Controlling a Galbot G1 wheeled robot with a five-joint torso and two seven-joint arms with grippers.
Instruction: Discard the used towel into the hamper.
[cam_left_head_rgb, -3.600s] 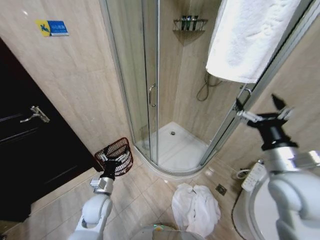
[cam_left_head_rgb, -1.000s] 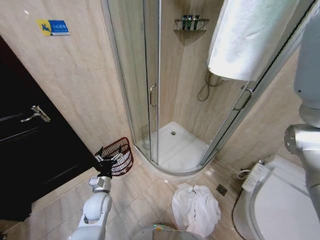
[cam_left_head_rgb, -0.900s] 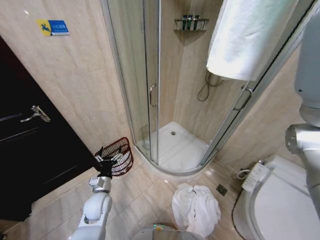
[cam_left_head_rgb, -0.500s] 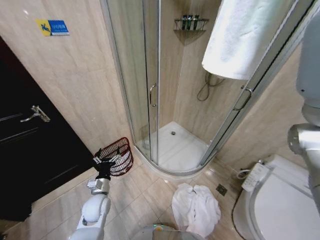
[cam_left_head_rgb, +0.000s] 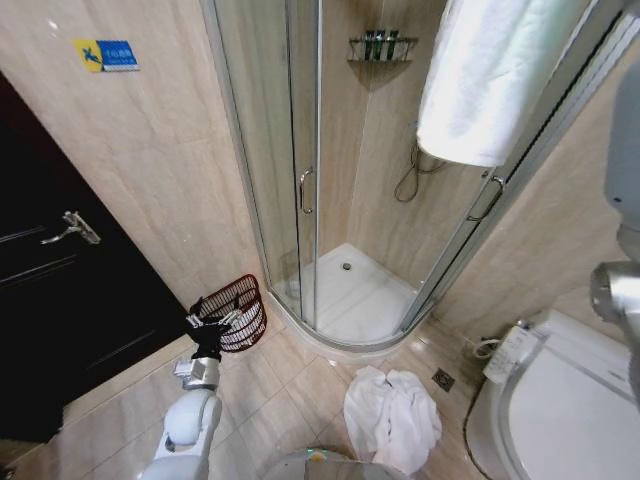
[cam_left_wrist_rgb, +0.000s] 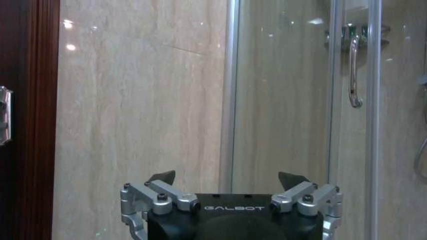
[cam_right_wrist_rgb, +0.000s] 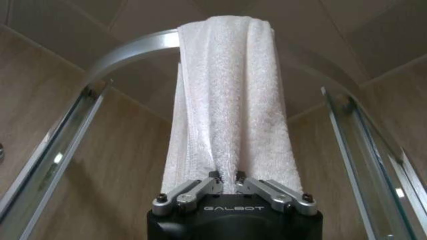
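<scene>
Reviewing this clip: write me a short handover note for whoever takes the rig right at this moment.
Right pincer: shut on the hanging white towel, which is draped over the shower enclosure's top rail.
Left pincer: open, holding nothing, at about door-handle height by the wall.
Hamper: on the floor between the dark door and the shower; nothing visible inside.
Another crumpled white towel lies on the floor by the toilet.
Done: towel gripped.
Left: pull it off the rail, carry it to the hamper, release.

High head view downward; right wrist view upward, left about level.
</scene>
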